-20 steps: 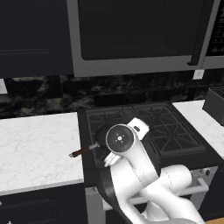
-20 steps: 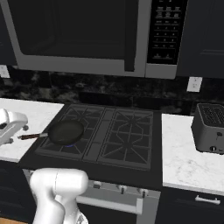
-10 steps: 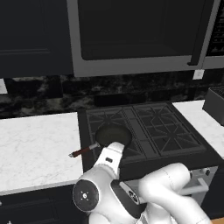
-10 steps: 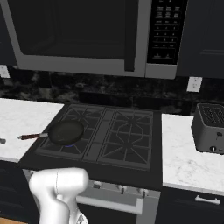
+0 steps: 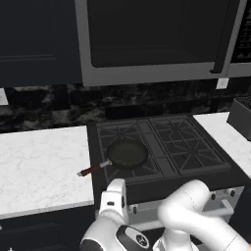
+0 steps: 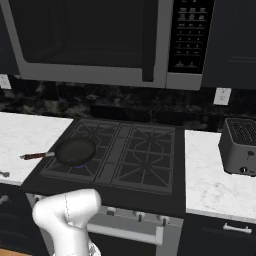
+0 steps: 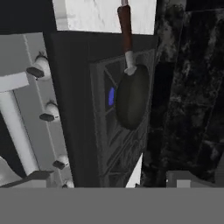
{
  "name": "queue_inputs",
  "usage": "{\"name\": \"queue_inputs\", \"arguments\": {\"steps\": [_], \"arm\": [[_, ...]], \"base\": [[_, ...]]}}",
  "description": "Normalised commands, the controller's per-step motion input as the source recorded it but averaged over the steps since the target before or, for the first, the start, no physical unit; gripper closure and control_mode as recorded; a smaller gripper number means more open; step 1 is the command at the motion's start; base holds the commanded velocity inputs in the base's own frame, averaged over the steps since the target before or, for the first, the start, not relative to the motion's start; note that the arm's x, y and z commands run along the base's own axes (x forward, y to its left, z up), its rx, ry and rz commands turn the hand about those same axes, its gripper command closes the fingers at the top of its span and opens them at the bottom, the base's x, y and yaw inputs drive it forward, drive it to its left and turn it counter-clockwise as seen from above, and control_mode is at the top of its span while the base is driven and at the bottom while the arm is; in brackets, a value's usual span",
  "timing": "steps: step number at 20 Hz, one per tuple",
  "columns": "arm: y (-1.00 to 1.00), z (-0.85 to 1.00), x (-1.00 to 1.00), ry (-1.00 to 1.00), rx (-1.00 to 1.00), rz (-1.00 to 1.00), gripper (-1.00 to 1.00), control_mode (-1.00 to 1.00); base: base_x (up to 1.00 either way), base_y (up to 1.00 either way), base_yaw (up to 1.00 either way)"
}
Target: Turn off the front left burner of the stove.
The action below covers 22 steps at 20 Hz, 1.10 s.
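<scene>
Front left burner [image 6: 75, 159] sits at the near left of the black stove [image 6: 150, 192], with a dark frying pan [image 6: 76, 151] on it. A small blue flame [image 7: 111, 96] glows under the pan. The gripper's fingers are spread wide apart, holding nothing.

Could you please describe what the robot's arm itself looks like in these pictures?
The arm is glossy white, built of rounded, bulbous links. One joint has a dark round cap with a small pale marking. No cables show. In the right base view, a smooth white link bends like an elbow.
</scene>
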Motion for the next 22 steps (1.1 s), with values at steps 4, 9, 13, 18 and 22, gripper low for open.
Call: {"name": "queue_inputs", "arguments": {"steps": [4, 9, 13, 18, 22], "arm": [[0.0, -0.55, 0.18, 0.16, -0.28, 0.3, -1.0, -1.0], [0.0, -0.46, 0.2, 0.18, -0.24, 0.27, -1.0, -1.0], [0.26, -0.63, 0.01, 0.06, -0.34, 0.13, -1.0, -1.0], [0.33, -0.6, 0.0, 0.0, -0.38, 0.03, -1.0, -1.0], [0.03, -0.2, 0.05, 0.0, -0.16, 0.0, -1.0, -1.0]], "base": [[0.0, 0.0, 0.0], [0.0, 0.0, 0.0], [0.0, 0.0, 0.0], [0.0, 0.0, 0.0], [0.0, 0.0, 0.0]]}}
